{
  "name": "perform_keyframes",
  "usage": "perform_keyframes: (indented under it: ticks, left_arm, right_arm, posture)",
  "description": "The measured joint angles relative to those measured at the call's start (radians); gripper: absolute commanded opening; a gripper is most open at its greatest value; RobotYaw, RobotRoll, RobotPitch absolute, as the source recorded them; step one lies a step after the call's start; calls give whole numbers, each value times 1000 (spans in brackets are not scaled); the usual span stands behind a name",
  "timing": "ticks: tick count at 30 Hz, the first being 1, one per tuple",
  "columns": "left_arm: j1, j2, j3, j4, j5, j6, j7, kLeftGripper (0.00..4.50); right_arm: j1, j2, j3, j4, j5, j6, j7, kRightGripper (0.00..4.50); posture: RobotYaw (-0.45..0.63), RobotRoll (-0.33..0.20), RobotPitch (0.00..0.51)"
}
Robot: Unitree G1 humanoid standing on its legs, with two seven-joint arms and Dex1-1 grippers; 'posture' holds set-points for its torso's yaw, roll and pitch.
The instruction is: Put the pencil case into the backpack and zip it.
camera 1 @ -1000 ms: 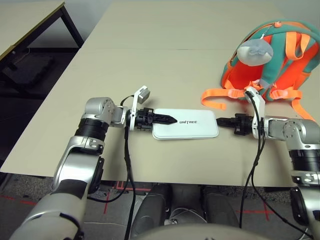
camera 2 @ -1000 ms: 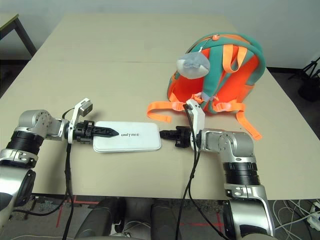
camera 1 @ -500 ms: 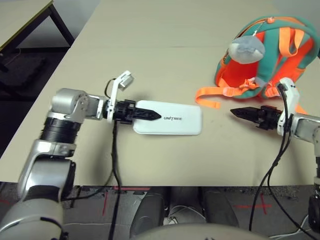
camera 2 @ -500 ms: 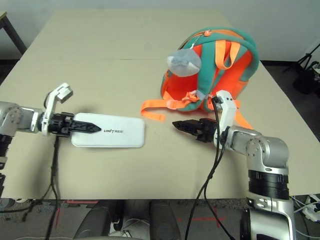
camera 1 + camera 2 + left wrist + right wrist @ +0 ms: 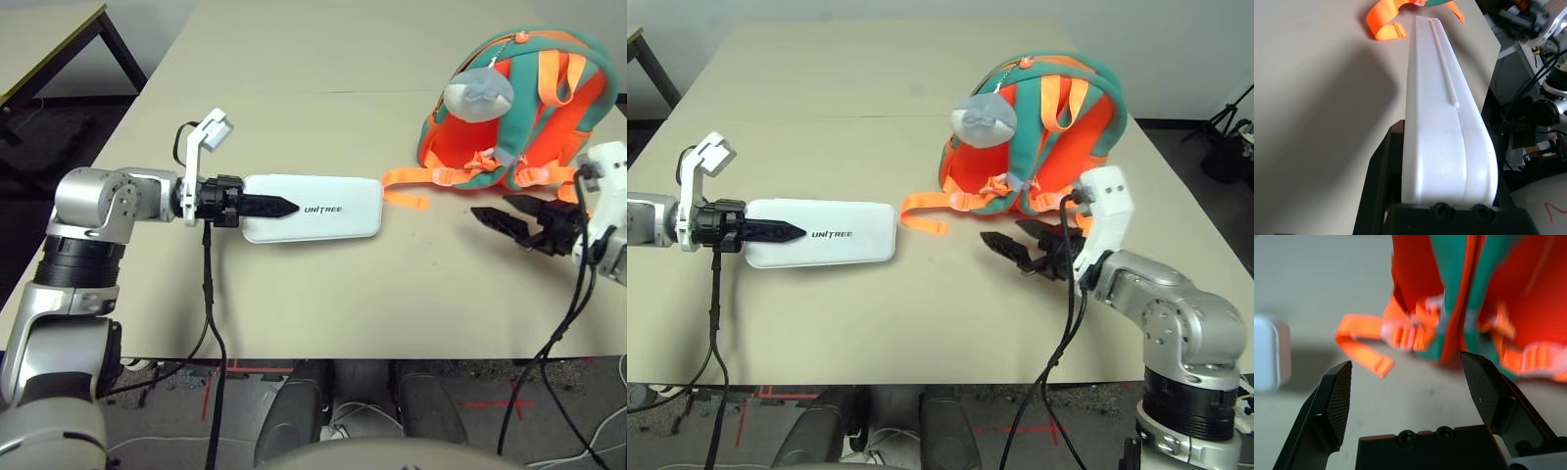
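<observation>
The white pencil case (image 5: 323,208), lettered UNITREE, is held by its left end in my left gripper (image 5: 265,206), which is shut on it. It seems to hang just above the table, with a shadow under it in the left wrist view, where the case (image 5: 1440,122) sits between the black fingers (image 5: 1378,186). The teal and orange backpack (image 5: 529,108) stands at the far right. My right gripper (image 5: 505,220) hovers open just in front of it, with nothing between its fingertips (image 5: 1334,401). The backpack's base (image 5: 1459,284) lies straight ahead of it.
A grey plush charm (image 5: 478,90) hangs on the backpack. An orange strap (image 5: 404,188) trails across the table toward the case's right end. The beige table (image 5: 323,78) stretches wide behind the case. A second table (image 5: 59,39) stands off to the far left.
My right gripper has left the pencil case's right end, opened, and moved right to the backpack's front. My left gripper keeps its hold and has shifted the case left and away from me.
</observation>
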Motion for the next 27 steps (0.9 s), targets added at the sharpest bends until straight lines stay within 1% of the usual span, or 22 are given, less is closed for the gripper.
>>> perform_keyframes:
  ticks: [2,5,9,15,18,27]
  left_arm:
    - [5,3,0,4,2,-11,-6,1437]
    - [5,3,-1,13,5,-15,-13,1437]
    - [4,3,-5,28,15,-24,-23,1437]
    - [2,3,-18,64,24,-36,-41,1437]
    - [0,3,-23,76,25,-44,-53,1437]
    - [-9,16,-30,83,41,-52,-86,1437]
  right_arm:
    - [-7,1,-1,-10,-4,-16,-29,4500]
    - [-26,31,-1,-16,-17,-50,-87,4500]
    - [-28,35,1,-16,-52,-90,-137,4500]
    - [-52,108,20,20,-100,-148,-221,4500]
    - [-81,147,46,71,-123,-189,-243,4500]
    - [-199,182,141,285,-234,-378,-241,4500]
  posture:
    - [-108,0,189]
    - [-109,0,191]
    - [-114,0,197]
    - [-107,0,197]
    - [-104,0,194]
    - [-69,0,189]
